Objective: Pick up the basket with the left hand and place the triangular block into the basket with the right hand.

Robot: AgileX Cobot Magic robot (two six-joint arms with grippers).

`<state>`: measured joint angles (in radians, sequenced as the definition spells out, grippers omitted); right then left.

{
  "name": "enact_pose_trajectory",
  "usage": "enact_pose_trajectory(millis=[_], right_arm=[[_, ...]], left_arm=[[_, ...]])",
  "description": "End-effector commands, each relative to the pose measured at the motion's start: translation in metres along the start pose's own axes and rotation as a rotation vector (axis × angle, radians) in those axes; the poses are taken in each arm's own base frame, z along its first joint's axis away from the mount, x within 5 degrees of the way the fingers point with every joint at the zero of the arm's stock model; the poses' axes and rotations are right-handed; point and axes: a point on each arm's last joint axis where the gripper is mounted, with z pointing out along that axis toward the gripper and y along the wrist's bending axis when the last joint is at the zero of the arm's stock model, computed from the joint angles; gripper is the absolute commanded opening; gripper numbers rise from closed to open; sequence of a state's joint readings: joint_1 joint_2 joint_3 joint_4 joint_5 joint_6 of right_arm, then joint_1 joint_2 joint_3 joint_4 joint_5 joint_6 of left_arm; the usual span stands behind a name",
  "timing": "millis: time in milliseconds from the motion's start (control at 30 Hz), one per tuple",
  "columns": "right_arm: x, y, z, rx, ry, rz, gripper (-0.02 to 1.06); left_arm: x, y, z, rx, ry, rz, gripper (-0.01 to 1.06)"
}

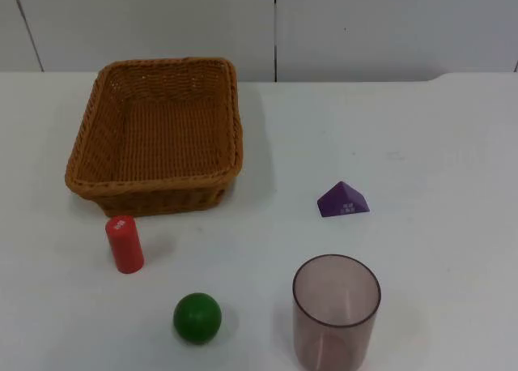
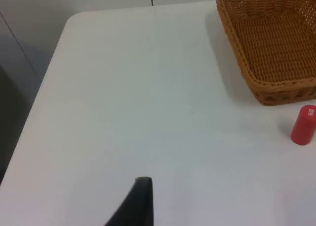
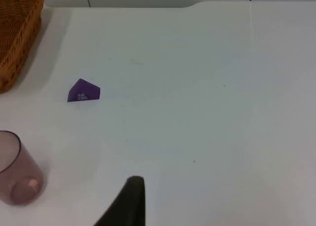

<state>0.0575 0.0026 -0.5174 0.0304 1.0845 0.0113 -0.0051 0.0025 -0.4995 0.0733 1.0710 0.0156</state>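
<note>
Hands first: left hand (image 2: 140,201) hangs above bare white bench (image 2: 148,88), one black fingertip in sight, nothing in its hold, and how far it is open I cannot tell. Right hand (image 3: 129,201) hovers over the bench too, again one fingertip, nothing gripped, opening not readable. Out from there, one woven brown basket (image 1: 158,132) sits upright near the grey partition wall (image 1: 364,23), with nothing inside. One purple triangular block (image 1: 343,200) lies well apart from the basket, a small white label on its face, too small to read. One red cylinder (image 1: 124,244) stands just in front of the basket, a white mark on its top. One green ball (image 1: 197,317) and one translucent smoky cup (image 1: 335,310) stand nearer the front edge.
</note>
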Motion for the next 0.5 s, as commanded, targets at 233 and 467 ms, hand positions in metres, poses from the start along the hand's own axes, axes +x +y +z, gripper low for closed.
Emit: enact_pose_trajectory(millis=[233,467], right_arm=[[-0.0002,-0.0002,0.0002,0.003,-0.009,0.002,1.05],[-0.0002,-0.0017,0.0002,0.02,-0.01,0.019,1.05]], left_arm=[[0.001,0.0033,0.0009,-0.033,0.0,0.017,1.05],[0.001,0.0032,0.0009,-0.032,0.0,0.007,1.05]])
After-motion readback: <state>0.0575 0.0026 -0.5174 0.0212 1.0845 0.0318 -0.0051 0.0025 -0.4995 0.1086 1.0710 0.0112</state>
